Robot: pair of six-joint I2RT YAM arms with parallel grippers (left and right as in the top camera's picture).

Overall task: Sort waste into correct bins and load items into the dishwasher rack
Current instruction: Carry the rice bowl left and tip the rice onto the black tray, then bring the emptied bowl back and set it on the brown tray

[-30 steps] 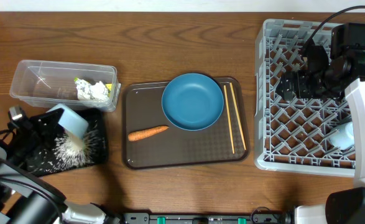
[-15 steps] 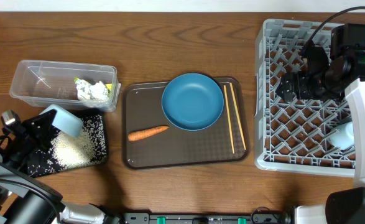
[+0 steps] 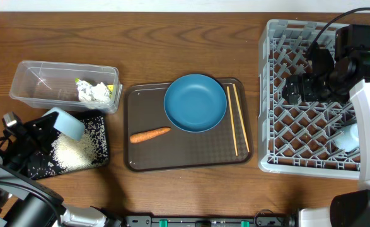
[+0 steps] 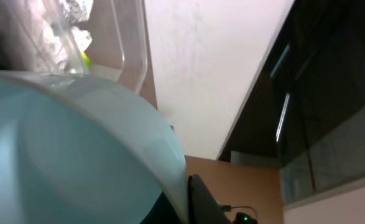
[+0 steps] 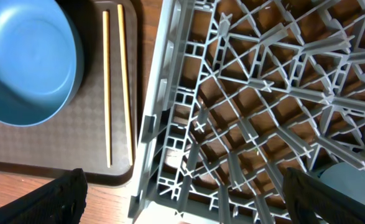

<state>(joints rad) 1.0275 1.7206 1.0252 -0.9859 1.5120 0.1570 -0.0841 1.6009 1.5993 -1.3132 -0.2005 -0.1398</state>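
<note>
We logged light-blue bowl [image 3: 68, 123] over black tray [image 3: 104, 159], L gripper [image 3: 51, 128] jaws clamped on it; R gripper [image 3: 294, 89] jaws apart. Best: tip rice [image 3: 71, 151] inside rim.

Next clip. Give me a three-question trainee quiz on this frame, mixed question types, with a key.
1. True or false: the carrot lies on the brown tray beside the blue plate.
2. On the left gripper, what are the jaws shut on? A. carrot B. light-blue bowl C. blue plate
3. Fill in: the loose rice lies in the ___.
Key: 1 true; 2 B; 3 black tray.
</note>
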